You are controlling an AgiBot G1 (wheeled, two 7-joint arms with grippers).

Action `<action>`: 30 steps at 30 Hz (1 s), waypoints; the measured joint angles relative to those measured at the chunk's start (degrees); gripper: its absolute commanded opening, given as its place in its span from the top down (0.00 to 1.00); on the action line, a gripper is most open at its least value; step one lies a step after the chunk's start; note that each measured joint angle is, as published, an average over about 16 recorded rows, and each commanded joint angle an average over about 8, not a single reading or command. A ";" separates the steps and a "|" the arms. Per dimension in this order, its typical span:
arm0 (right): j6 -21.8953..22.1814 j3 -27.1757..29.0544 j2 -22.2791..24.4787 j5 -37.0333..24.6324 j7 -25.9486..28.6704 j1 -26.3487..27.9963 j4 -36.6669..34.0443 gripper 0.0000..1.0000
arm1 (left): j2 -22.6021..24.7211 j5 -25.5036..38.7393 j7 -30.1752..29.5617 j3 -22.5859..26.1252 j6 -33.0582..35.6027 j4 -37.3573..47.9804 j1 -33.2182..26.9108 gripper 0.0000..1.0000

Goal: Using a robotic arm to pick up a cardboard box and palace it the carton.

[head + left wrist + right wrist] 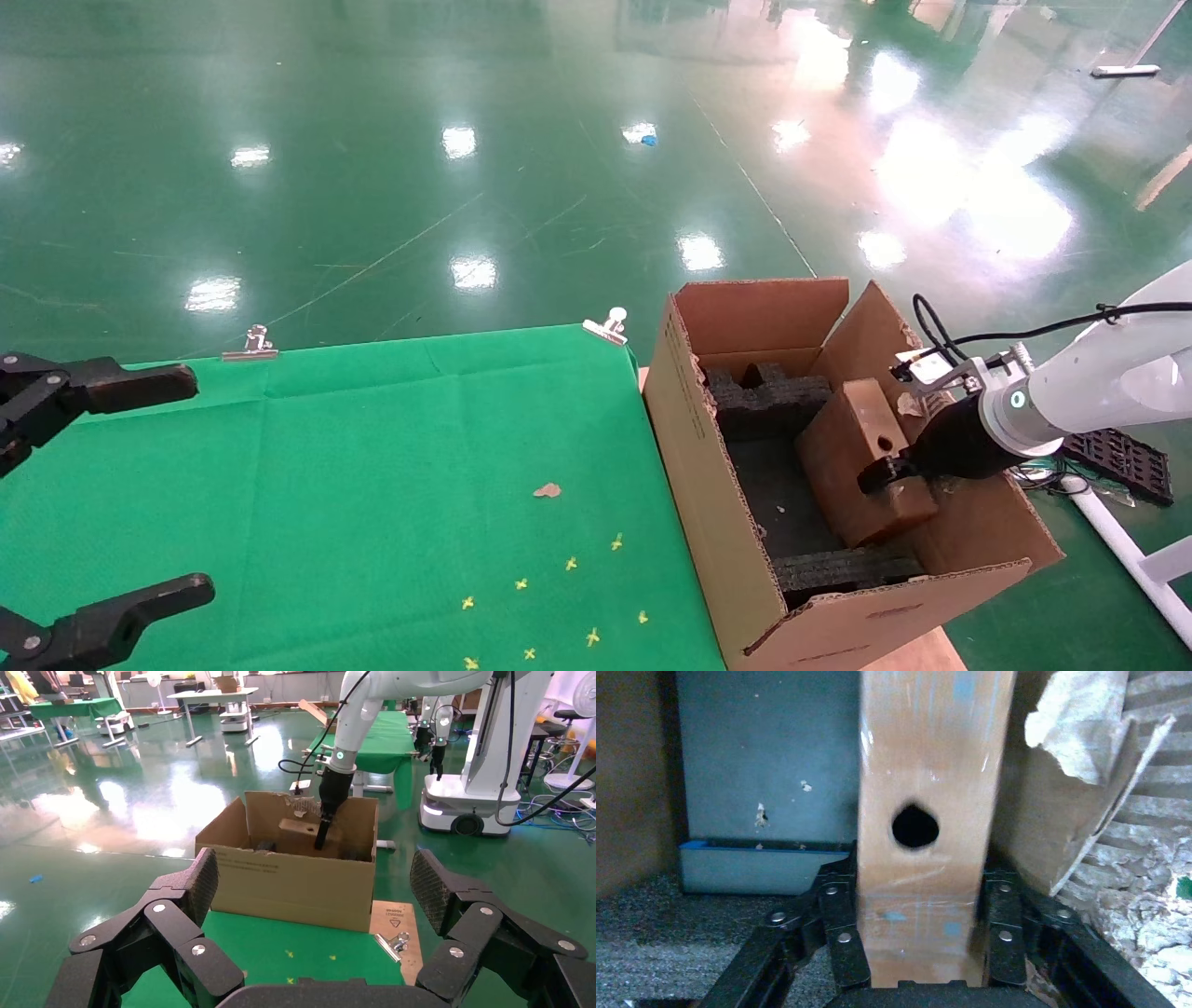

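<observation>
The green-covered table (354, 485) fills the lower left of the head view, its near edge cut off by the frame. At lower centre-right stands the carton (708, 466), open-topped, with ragged flaps; black foam padding (768, 401) lines its interior, partly hidden behind the cardboard box (861, 466). The robotic arm (1099, 382) enters from the right edge, its shoulder out of frame, and reaches over the carton's right flap. The cardboard box sits tilted inside the carton, above the foam floor; whether its lower end touches the foam cannot be told. The right gripper (892, 471) is partly hidden against the box in the head view. The right wrist view alone shows the grip: fingers (838, 917) pressed against both broad sides of the box, clamped below its round hole (915, 826). The left gripper (112, 485), at the far left over the table, has its fingers wide apart, holding nothing; the left wrist view shows the carton's outer wall from across the table.
</observation>
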 measured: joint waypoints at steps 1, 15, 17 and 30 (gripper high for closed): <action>-0.08 0.02 -0.11 0.02 -0.12 0.04 -0.25 0.00 | 0.00 0.00 0.00 0.00 0.00 0.00 0.00 0.00; -1.49 0.14 -1.34 0.10 -2.08 2.71 -2.22 0.00 | -0.02 -0.03 0.02 0.05 -0.02 0.00 -0.01 0.00; -1.80 0.11 -1.45 0.00 -2.52 3.95 -2.29 0.00 | -0.02 -0.04 0.03 0.05 -0.02 0.00 -0.01 0.00; -4.86 -0.08 -1.43 -0.93 -6.92 18.70 -0.56 0.00 | -0.04 -0.06 0.05 0.09 -0.04 0.00 -0.02 0.00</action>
